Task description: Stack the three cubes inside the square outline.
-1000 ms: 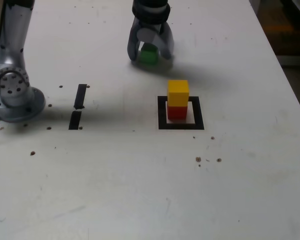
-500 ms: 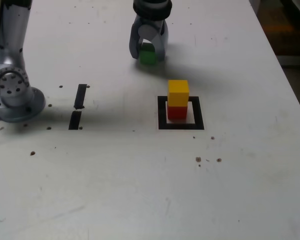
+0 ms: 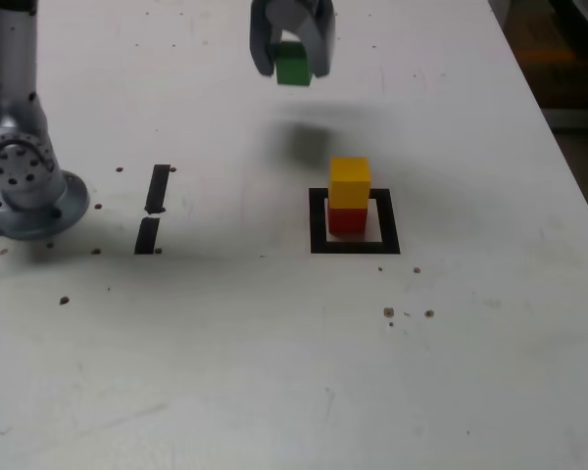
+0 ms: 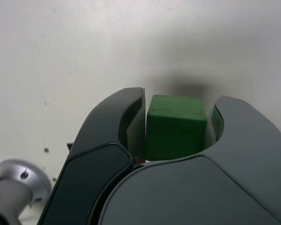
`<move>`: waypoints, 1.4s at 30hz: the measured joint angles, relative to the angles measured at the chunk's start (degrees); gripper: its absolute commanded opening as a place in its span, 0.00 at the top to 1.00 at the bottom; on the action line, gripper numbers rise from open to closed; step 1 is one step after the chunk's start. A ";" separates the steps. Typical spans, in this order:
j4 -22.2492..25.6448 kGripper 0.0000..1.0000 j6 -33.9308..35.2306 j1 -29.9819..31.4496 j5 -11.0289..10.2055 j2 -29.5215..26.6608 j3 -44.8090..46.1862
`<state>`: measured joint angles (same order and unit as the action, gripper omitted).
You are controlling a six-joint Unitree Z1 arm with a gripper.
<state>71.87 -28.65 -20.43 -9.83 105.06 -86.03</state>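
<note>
At the top centre of the exterior view, my end effector [image 3: 292, 61] is clamped on the green cube [image 3: 293, 65], held clear of the white tabletop [image 3: 274, 372] above its own shadow. Right of the frame's centre, the yellow cube [image 3: 350, 181] sits on the red cube [image 3: 347, 219] inside the square outline [image 3: 317, 223]. In the wrist view, the green cube [image 4: 176, 126] fills the frame's middle, pressed between my two dark fingers [image 4: 131, 122].

The gripper [image 3: 293, 61] has closed its jaws onto the green cube [image 3: 293, 65], which a second ago sat loosely between them on the table [image 3: 470, 372], and has lifted it clear, its shadow now lying apart beneath it.
</note>
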 measured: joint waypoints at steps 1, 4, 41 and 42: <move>2.00 0.89 1.38 0.79 -0.01 -0.02 -1.23; 7.98 0.89 5.53 3.39 -0.23 -0.20 -4.65; 18.52 0.88 34.48 28.38 5.78 6.78 -19.09; 18.45 0.88 34.50 28.41 5.65 7.12 -19.16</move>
<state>90.32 5.85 7.98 -4.18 112.18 -105.19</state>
